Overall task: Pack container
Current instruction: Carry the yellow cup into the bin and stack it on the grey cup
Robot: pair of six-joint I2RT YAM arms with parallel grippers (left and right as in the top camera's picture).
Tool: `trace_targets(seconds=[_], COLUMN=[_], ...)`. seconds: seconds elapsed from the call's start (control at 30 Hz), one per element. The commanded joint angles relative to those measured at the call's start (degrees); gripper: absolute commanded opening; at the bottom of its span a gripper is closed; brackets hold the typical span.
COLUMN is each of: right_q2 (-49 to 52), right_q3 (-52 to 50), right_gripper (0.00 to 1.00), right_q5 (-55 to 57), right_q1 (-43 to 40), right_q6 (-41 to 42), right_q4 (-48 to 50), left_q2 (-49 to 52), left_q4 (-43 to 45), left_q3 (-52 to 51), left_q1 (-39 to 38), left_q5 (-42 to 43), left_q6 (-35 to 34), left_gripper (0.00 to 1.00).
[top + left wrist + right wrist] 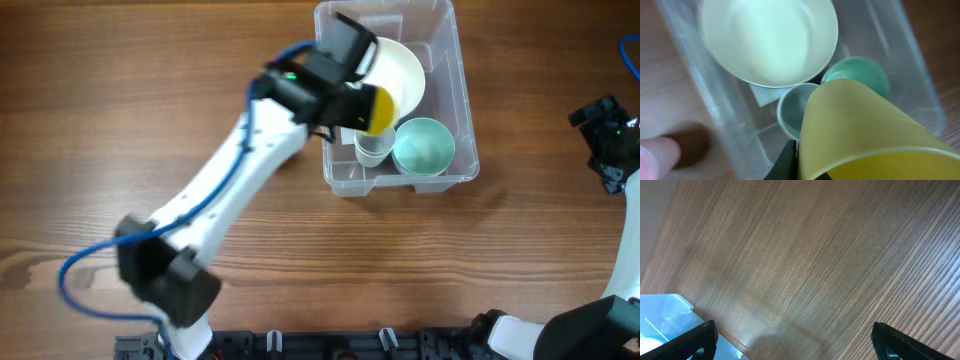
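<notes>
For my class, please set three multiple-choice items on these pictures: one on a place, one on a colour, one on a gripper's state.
1. Where is the cream bowl relative to the clear container?
A. Beside it
B. Inside it
C. Under it

2. What colour is the cup held by the left gripper?
A. Red
B. Blue
C. Yellow

3. How is the right gripper?
A. Open and empty
B. Shut on a bowl
C. Shut on a lid

Key:
1 B, the overhead view shows it within the container's walls.
2 C, the overhead and left wrist views both show yellow.
3 A, its fingers stand wide apart over the table.
</notes>
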Motion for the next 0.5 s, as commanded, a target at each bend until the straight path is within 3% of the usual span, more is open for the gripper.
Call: trace_targets(seconds=[0.0,0.07,0.1,0.13,0.17,0.2,0.33,0.47], right_q2=[0.5,0.5,0.5,0.5,0.5,0.5,0.5,0.5], right_q3=[0.4,0.4,0.4,0.4,0.4,0.4,0.4,0.4], right_gripper=[1.00,1.00,1.00,1.00,1.00,1.00,1.00,1.00], right_q5=[-0.3,-0.3,-0.3,-0.3,-0.3,-0.3,-0.3,-0.3], right_q1=[-0.1,-0.1,-0.1,-0.1,-0.1,-0.1,-0.1,-0.1], right_q6=[0.6,0.6,0.6,0.6,0.6,0.6,0.6,0.6], right_q4=[0.2,0.2,0.2,0.2,0.2,0.2,0.2,0.2], left_q2=[5.4,6.6,6.5,6.1,5.0,4.0,-0.5,-1.5], left_q4=[0.5,0.4,0.5,0.4,-0.5,-1.5,-8.7,-17.1], left_q3=[-0.4,-0.4,-0.4,-0.3,-0.3,-0.3,-0.3,-0.5], left_q1=[-0.4,0.1,0.3,0.6,1.5,2.3,8.9,20.9], left_q5=[-1.2,-1.3,-1.3,-1.6,-3.2,-3.6,-5.2,-6.2], left_q6=[-0.5,-0.8,-0.8,-0.8,-0.8,-0.9,-5.1,-6.7], left_gripper=[0.04,0.04,0.17,0.58,0.81,0.91,0.98,1.00])
